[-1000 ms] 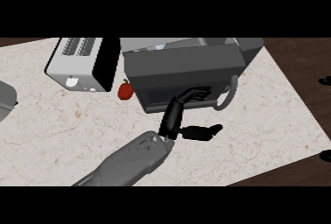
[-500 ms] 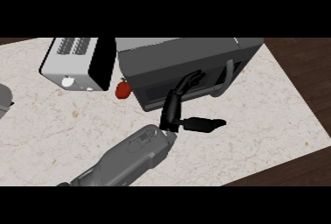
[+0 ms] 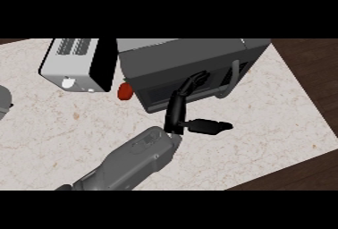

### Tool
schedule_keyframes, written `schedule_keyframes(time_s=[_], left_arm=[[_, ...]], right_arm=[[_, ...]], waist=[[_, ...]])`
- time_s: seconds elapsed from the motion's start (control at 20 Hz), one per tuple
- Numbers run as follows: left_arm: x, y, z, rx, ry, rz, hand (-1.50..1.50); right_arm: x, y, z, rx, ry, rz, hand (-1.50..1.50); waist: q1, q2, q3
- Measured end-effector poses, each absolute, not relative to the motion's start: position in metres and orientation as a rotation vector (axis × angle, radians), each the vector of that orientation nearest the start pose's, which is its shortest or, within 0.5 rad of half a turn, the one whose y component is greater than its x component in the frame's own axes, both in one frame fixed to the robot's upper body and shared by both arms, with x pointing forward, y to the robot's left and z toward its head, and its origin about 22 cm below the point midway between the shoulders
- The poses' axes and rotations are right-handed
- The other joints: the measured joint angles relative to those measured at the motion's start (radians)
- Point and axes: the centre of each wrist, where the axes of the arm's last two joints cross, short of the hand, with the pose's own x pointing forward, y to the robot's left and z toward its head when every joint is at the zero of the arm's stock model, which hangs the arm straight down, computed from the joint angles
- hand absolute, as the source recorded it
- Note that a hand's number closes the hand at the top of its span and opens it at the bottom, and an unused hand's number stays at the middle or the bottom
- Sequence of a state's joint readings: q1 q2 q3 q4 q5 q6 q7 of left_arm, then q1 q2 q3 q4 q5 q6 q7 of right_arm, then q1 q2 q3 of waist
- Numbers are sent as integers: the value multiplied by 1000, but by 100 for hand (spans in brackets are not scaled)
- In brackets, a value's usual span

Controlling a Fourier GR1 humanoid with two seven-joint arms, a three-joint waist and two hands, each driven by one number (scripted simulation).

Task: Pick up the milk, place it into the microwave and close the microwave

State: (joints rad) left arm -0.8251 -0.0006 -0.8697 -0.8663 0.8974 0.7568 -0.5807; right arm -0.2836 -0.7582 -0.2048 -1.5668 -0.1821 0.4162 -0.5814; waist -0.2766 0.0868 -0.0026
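The grey microwave (image 3: 191,56) stands at the back centre of the counter, its dark door (image 3: 158,91) facing me with a handle (image 3: 231,80) at its right. My left hand (image 3: 175,107) reaches up from the lower left. Its straight fingers (image 3: 195,81) rest against the door and the thumb (image 3: 210,127) sticks out to the right. The hand is open and holds nothing. No milk shows anywhere in this view. My right hand does not show either.
A white and black toaster (image 3: 73,65) stands left of the microwave, with a small red object (image 3: 124,91) between them. A grey object (image 3: 3,102) pokes in at the left edge. The marble counter (image 3: 264,129) ends at the right and lower right on dark wood.
My left hand has stretched further up onto the microwave's door. The microwave and toaster sit slightly further left in view, and the black shapes at the right edge are gone.
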Motion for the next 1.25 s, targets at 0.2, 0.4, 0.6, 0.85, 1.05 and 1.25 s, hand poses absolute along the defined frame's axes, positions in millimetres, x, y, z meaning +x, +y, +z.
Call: schedule_keyframes(time_s=[0.2, 0.4, 0.6, 0.85, 1.05, 1.25], left_arm=[[318, 5, 17, -153, -1825, -70, -150], [318, 3, 18, -168, -1839, -77, -150], [319, 2, 18, -178, -1848, -77, -150], [319, 3, 17, -180, -1859, -65, -150], [320, 3, 16, -181, -1863, -58, -150], [320, 3, 15, -183, -1868, -53, -150]], right_arm=[[289, -390, 199, -92, -2318, 838, 150], [296, -384, 179, 46, -2314, 733, -150], [303, -379, 155, 215, -2275, 610, -150], [309, -380, 146, 314, -2234, 539, -150], [313, -384, 146, 350, -2211, 501, -150], [317, -389, 148, 376, -2192, 479, -150]], waist=[[0, 6, 1], [7, 13, 4], [10, 17, 5], [5, 18, 5], [4, 18, 5], [3, 19, 5]])
